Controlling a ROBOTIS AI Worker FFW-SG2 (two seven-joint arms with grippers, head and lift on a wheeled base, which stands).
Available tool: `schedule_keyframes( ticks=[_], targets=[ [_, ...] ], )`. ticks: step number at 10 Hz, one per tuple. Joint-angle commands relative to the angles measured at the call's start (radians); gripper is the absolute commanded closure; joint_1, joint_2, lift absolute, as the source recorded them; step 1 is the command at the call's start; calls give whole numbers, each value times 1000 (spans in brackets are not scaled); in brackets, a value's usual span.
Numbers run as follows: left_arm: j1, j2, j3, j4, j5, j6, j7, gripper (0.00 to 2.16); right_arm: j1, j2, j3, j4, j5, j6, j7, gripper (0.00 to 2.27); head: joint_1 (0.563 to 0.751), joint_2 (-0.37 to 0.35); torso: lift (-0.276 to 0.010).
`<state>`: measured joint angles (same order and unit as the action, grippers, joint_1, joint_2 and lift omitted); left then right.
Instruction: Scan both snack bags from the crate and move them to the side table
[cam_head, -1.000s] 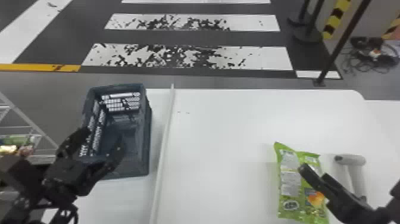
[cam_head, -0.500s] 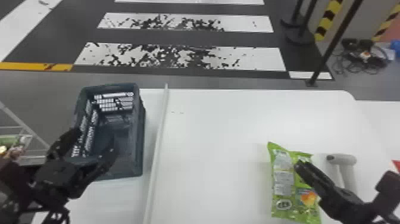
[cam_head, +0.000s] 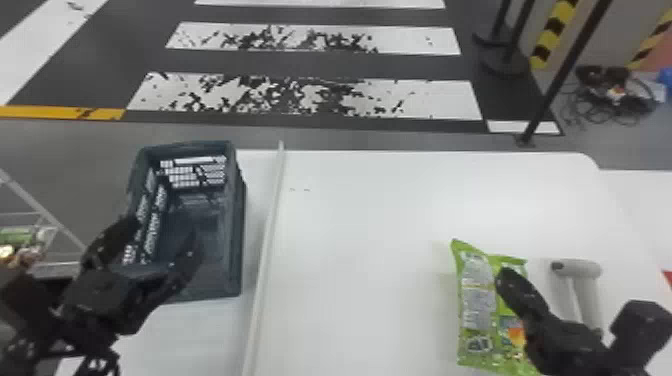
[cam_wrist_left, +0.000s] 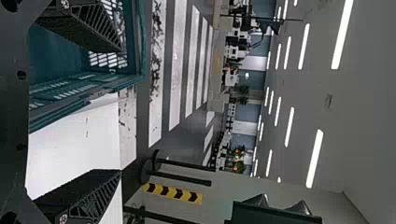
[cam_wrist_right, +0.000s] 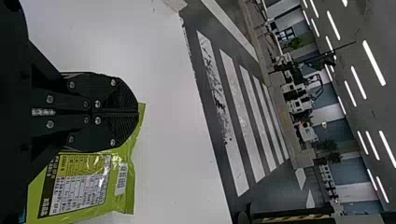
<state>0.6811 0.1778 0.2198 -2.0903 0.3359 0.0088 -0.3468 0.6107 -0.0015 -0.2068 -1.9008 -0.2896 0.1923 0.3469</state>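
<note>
A green snack bag (cam_head: 475, 310) lies label-side up on the white table. My right gripper (cam_head: 506, 279) is over its right part; whether they touch I cannot tell. In the right wrist view, that gripper (cam_wrist_right: 138, 113) is shut with its fingertips pressed together, and the bag (cam_wrist_right: 84, 186) lies behind and beside them. My left gripper (cam_head: 162, 232) stands open at the near part of the dark blue crate (cam_head: 237, 235). The left wrist view has the gripper (cam_wrist_left: 122, 111) with fingers wide apart, one before the crate (cam_wrist_left: 140, 46).
A pale handheld scanner (cam_head: 575, 269) lies just right of the snack bag. A long raised white strip (cam_head: 267, 250) separates the crate from the main part of the table (cam_head: 380, 225). At the far left stands a wire rack (cam_head: 37, 197) with small items.
The head view has shifted, so the table and crate sit slightly farther left in it. The right gripper has edged slightly forward and left over the bag, and shut. The left gripper stays at the crate, open.
</note>
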Motion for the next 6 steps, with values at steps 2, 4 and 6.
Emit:
schedule_keyframes(
  ticks=[2, 4, 6],
  targets=[
    [-2, 0, -4, 7, 0, 0, 0, 70, 12, 2, 38, 60, 66, -101, -9, 2243, 695, 32, -29],
    [-2, 0, -5, 9, 0, 0, -1, 70, 6, 2, 89, 114, 148, -205, -54, 2243, 695, 42, -29],
    [-2, 2, -5, 9, 0, -3, -1, 70, -2, 2, 104, 154, 179, -257, -75, 2243, 695, 62, -29]
  ],
)
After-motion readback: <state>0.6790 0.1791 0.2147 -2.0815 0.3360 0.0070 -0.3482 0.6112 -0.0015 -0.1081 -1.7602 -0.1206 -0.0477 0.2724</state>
